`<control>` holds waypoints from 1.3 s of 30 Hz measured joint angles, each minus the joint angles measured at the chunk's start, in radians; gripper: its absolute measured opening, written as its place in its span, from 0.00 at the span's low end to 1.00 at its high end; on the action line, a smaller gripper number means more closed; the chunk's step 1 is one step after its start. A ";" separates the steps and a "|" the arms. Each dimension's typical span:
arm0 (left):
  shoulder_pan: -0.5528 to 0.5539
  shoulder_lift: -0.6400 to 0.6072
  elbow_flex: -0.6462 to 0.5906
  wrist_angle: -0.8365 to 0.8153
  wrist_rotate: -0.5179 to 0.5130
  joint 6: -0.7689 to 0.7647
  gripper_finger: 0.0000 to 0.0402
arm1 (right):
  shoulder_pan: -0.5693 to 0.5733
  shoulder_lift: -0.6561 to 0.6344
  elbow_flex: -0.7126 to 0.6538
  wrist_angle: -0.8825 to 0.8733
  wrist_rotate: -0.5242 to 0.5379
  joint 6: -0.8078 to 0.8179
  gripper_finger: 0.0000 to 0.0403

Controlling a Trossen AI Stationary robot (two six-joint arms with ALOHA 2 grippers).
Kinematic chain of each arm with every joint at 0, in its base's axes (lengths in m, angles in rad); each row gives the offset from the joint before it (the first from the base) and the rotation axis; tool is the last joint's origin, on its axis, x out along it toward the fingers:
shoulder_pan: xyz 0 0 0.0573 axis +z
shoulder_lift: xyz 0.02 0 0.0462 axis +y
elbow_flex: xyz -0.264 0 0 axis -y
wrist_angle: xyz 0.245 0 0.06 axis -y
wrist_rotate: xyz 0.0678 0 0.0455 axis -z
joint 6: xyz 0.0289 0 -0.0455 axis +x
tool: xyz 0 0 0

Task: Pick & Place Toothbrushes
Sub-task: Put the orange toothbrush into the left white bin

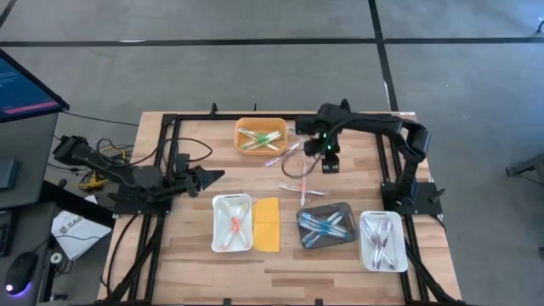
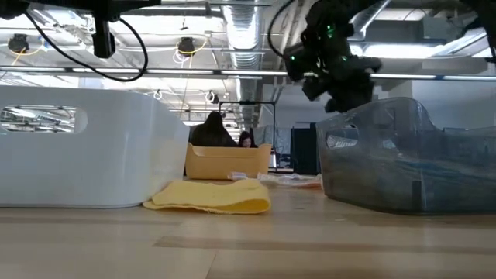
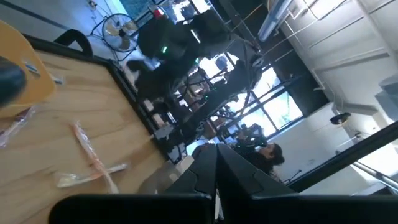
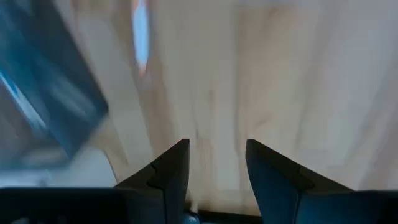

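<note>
1. The left gripper (image 1: 214, 176) rests at the table's left side, its fingers pressed together and holding nothing; it waits and should stay clear.
2. The white tray (image 1: 232, 223) holds pink/orange toothbrushes, with the folded yellow cloth (image 1: 267, 224) just beside it. The orange tray (image 1: 260, 136) at the far edge holds green ones.
3. The loose toothbrushes (image 1: 293, 172) lie scattered on the bare wood between the orange tray and the dark tray (image 1: 326, 224), some crossing each other.
4. The right gripper (image 1: 330, 164) hovers above the right edge of that scatter, its fingers (image 4: 169, 174) partly apart with only bare wood between them; it grips nothing.
5. The step appears to be choosing the next loose toothbrush. It would go best by picking one that lies alone, turning the wrist so the jaws straddle the stick across its width, and descending squarely to the wood before closing.
6. The dark tray holds blue toothbrushes, and the far-right tray (image 1: 382, 240) holds white/clear ones; the colour gripped decides the destination.
</note>
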 joint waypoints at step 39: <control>0.006 0.035 0.000 0.062 -0.015 -0.035 0.00 | 0.156 0.145 -0.157 0.459 0.197 -0.681 0.33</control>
